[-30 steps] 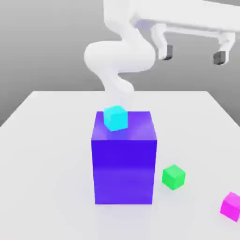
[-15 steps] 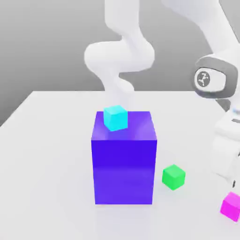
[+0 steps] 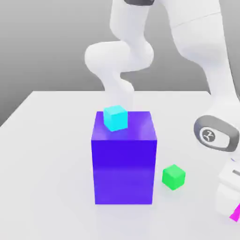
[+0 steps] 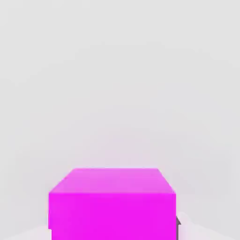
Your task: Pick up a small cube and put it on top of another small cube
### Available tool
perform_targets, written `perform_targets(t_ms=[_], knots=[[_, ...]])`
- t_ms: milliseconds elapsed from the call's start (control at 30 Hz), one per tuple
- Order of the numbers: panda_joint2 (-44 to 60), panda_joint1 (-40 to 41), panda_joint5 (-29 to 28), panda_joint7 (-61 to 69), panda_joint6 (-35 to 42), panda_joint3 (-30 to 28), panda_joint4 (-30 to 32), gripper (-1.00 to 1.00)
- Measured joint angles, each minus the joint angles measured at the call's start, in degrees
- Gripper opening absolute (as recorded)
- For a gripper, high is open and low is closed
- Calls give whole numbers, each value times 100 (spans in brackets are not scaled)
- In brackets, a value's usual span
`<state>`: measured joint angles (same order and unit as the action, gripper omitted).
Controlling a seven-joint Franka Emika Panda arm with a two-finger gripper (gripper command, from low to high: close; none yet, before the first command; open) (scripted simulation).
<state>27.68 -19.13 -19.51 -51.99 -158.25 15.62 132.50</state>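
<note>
The two-finger gripper [image 3: 233, 213] is clamped on the small matte magenta-pink cube [image 4: 112, 204], low over the white table [image 3: 47, 154] near its front edge. The small green cube [image 3: 174, 176] sits nearby, just beside the large blue-purple block [image 3: 124, 164], bare table between them.

white table [image 3: 51, 154] bears blue block [image 3: 123, 164], green cube [image 3: 173, 176].

No readable text or numbers anywhere; the only sign is a small round white logo mark on the grey arm joint [image 3: 209, 135].
</note>
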Motion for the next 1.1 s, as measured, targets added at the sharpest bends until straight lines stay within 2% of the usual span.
perform_targets(t_ms=[133, 300, 433, 633, 800, 867, 933, 1067, 1100], knots=[[-750, 283, 430, 412, 510, 359, 239, -100], [-1500, 557, 320, 1315, 589, 455, 958, -100], [-2146, 774, 504, 2292, 565, 542, 1579, -100], [-3172, 770, 1411, 4210, 485, 459, 2530, -100], [-3978, 216, 2417, 5967, 468, -40, 3304, -100], [-3939, 102, 2592, 6304, 284, -139, 3453, -100], [-3616, 125, 2535, 6321, -59, -135, 3476, -100], [-2801, 209, 1971, 5949, -837, -211, 3454, -100], [-2640, 200, 1797, 5830, -986, -269, 3447, 100]])
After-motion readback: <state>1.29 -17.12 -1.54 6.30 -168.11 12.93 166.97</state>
